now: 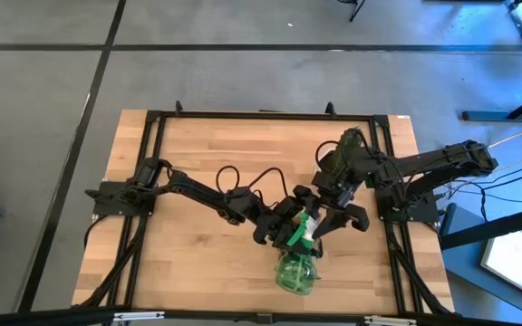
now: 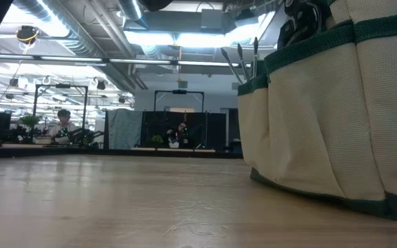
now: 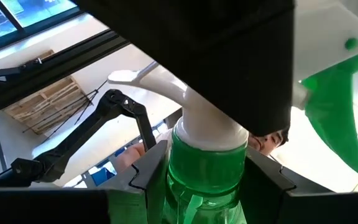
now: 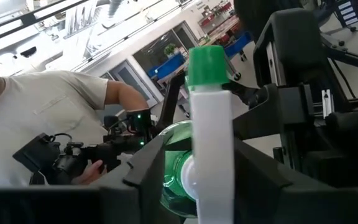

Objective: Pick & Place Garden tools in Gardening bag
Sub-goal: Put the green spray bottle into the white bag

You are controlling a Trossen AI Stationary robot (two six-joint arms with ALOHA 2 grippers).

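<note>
Left tool (image 1: 290,234) gripped the spray bottle (image 1: 297,267) by its neck at lower centre; right tool (image 1: 326,220) straddled its nozzle, grip unclear.

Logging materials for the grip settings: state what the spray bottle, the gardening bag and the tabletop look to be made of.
Spray bottle: translucent green plastic body, glossy; opaque white plastic head with a green trigger.
Gardening bag: woven khaki fabric, matte, with visible weave and dark green trim; probably canvas.
Tabletop: light wood in jointed strips, like butcher block, with a smooth, slightly shiny finish.
</note>
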